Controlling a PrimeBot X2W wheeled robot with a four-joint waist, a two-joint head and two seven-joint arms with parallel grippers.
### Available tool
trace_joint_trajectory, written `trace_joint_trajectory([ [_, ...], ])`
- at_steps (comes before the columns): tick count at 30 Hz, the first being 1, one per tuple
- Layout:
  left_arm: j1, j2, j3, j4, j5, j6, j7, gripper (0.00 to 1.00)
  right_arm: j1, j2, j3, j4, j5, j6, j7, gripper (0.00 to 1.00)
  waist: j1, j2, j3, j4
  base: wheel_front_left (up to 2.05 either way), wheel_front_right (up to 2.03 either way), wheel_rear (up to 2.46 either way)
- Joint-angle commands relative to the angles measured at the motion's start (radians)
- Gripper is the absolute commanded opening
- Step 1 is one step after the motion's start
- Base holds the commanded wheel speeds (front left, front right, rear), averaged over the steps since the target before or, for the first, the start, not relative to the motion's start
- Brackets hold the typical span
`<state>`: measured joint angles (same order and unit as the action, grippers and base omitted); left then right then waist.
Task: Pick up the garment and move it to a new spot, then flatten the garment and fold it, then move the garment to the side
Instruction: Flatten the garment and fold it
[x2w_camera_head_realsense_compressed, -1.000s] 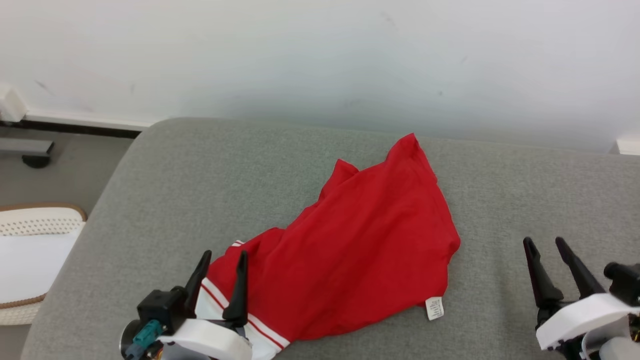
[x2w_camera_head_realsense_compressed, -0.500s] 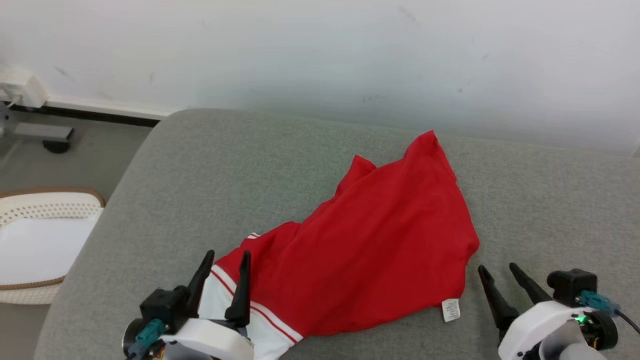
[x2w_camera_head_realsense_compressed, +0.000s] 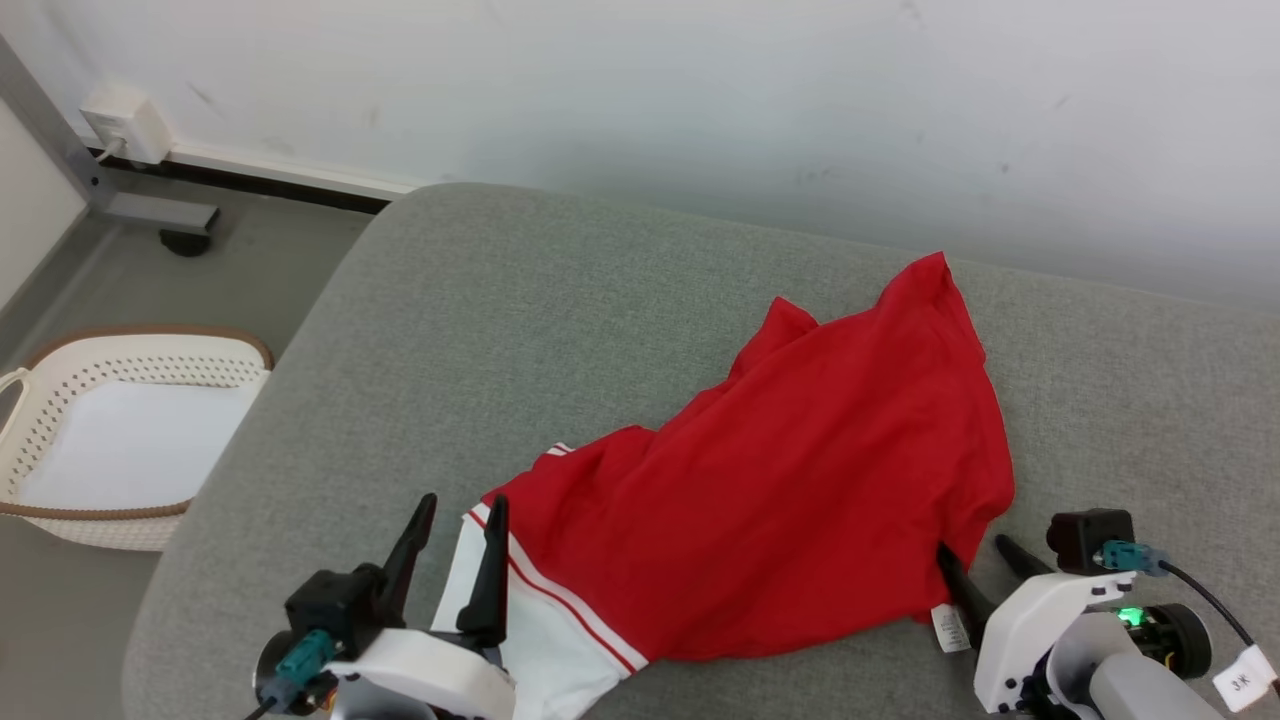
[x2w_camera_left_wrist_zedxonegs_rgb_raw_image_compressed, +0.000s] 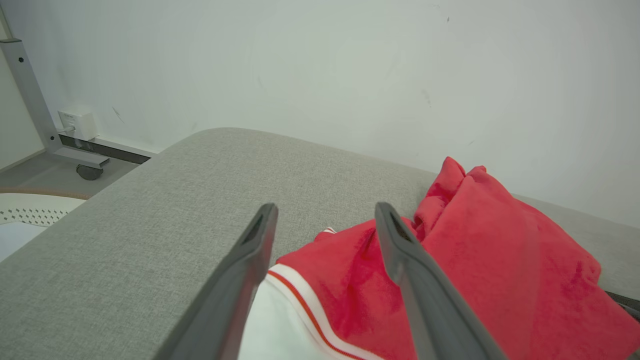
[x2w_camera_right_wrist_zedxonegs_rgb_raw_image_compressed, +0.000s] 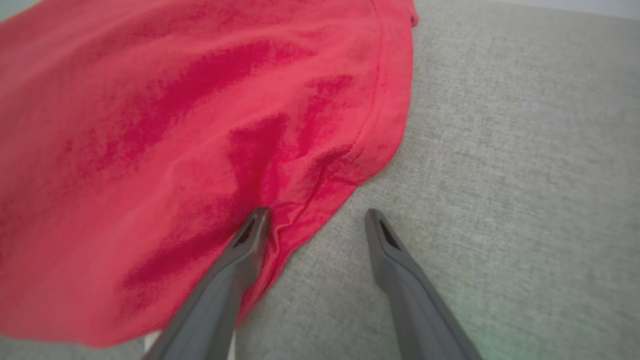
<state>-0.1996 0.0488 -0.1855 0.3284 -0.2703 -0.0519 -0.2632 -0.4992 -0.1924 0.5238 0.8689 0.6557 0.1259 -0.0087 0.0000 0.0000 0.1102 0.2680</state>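
- The red garment (x2w_camera_head_realsense_compressed: 800, 490) is seen lying crumpled and slantwise on the grey padded surface (x2w_camera_head_realsense_compressed: 500, 320), running from the near edge up toward the far right side by the wall.
- The left gripper (x2w_camera_head_realsense_compressed: 462, 500) is held with its jaws spread and nothing grasped. The garment's white striped band (x2w_camera_head_realsense_compressed: 540, 610) lies between and beneath its fingers.
- The right gripper (x2w_camera_head_realsense_compressed: 970, 545) is likewise spread and empty. In the right wrist view one finger is met by the garment's hem and the other stands over bare padding. Whether that finger is above or below the cloth cannot be told.
- If the right jaws are closed as they stand, only a thin edge may be caught, or nothing, since the hem barely reaches between the fingers. The cloth could then slip out once lifted.
- If several folded layers are pinched on the left, the garment may be raised bunched, and flattening would be made harder.
- The padding itself may be nipped or dragged if the fingertips are pressed too low.
- The care label (x2w_camera_head_realsense_compressed: 945, 628) beside the right fingers could be gripped instead of the cloth, which would likely give a weak hold.
- With an uneven lift by the two arms, the loose end may be trailed over the left edge, below which a laundry basket (x2w_camera_head_realsense_compressed: 140, 345) stands.
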Motion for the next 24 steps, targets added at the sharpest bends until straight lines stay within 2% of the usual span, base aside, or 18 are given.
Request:
trace_joint_trajectory([
  [1,-0.004,0.004,0.001,0.003,-0.005,0.002,-0.001,1.00,0.026,0.035,0.029,0.019,-0.001,0.009,0.031,0.84,0.0000,0.0000,0.001,0.002,0.00,0.00,0.00],
  [2,-0.005,0.004,0.000,0.003,-0.005,0.003,-0.001,1.00,0.026,0.044,0.038,0.021,0.004,0.009,0.036,0.50,0.0000,0.0000,0.000,0.004,0.00,0.00,0.00],
  [3,-0.006,0.004,-0.001,0.003,-0.006,0.003,-0.001,1.00,0.027,0.051,0.047,0.022,0.008,0.009,0.037,0.38,0.0000,0.0000,-0.001,0.004,0.00,0.00,0.00],
  [4,-0.007,0.004,-0.002,0.003,-0.006,0.005,-0.001,1.00,0.025,0.055,0.053,0.022,0.014,0.009,0.036,0.13,0.0000,0.0000,-0.002,0.003,0.00,0.00,0.00],
  [5,-0.008,0.004,-0.003,0.002,-0.006,0.007,-0.001,1.00,0.021,0.054,0.058,0.020,0.018,0.009,0.032,0.00,0.0000,0.0000,-0.004,0.002,0.00,0.00,0.00],
  [13,0.013,0.004,0.006,0.002,0.007,0.007,-0.001,1.00,-0.025,0.004,0.045,0.009,0.024,0.005,-0.094,0.00,0.0000,0.0000,-0.027,-0.028,0.00,0.00,0.00],
  [18,0.026,0.004,0.009,-0.002,0.008,0.005,-0.001,1.00,-0.033,-0.043,0.013,-0.011,-0.009,0.005,-0.158,0.00,0.0000,0.0000,-0.045,-0.074,0.00,0.00,0.00],
  [21,0.035,0.004,0.006,-0.003,0.006,0.006,-0.001,1.00,-0.023,-0.080,0.007,-0.043,-0.042,0.005,-0.165,0.00,0.0000,0.0000,-0.053,-0.110,0.00,0.00,0.00],
  [24,0.041,0.004,0.006,-0.005,0.002,0.009,-0.001,1.00,0.009,-0.127,-0.002,-0.082,-0.075,0.005,-0.121,0.00,0.0000,0.0000,-0.059,-0.146,0.00,0.00,0.00],
])
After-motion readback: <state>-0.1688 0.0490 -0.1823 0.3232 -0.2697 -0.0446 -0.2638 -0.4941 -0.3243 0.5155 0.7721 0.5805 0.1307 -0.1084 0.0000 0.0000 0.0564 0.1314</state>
